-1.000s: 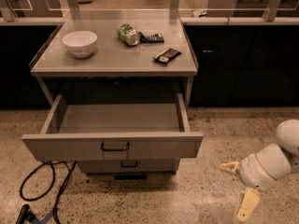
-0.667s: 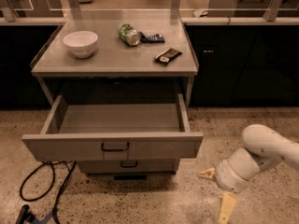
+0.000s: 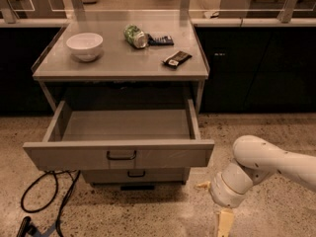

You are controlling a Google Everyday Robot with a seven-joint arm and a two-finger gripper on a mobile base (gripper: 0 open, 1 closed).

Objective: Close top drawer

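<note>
The top drawer [image 3: 74, 155] is a wide, shallow grey drawer, pulled far out of the grey cabinet. It is empty inside, and its small dark loop handle [image 3: 121, 155] sits at the centre of the flat front. My gripper [image 3: 213, 205] is low near the floor, to the right of and below the drawer's front right corner. It does not touch the drawer. Its two pale fingertips [image 3: 225, 222] are spread apart and hold nothing. The white arm [image 3: 266, 162] comes in from the right.
A narrower drawer front [image 3: 136, 175] sits below the top drawer. On the cabinet top [image 3: 123, 65] are a white bowl [image 3: 85, 46], a green can [image 3: 135, 35], a blue packet [image 3: 161, 40] and a dark packet [image 3: 177, 59]. A black cable [image 3: 44, 201] lies on the floor at left. Dark cabinets [image 3: 256, 68] stand at right.
My arm and gripper have moved left along the floor, closer to the drawer's right end. The drawer stays open as before.
</note>
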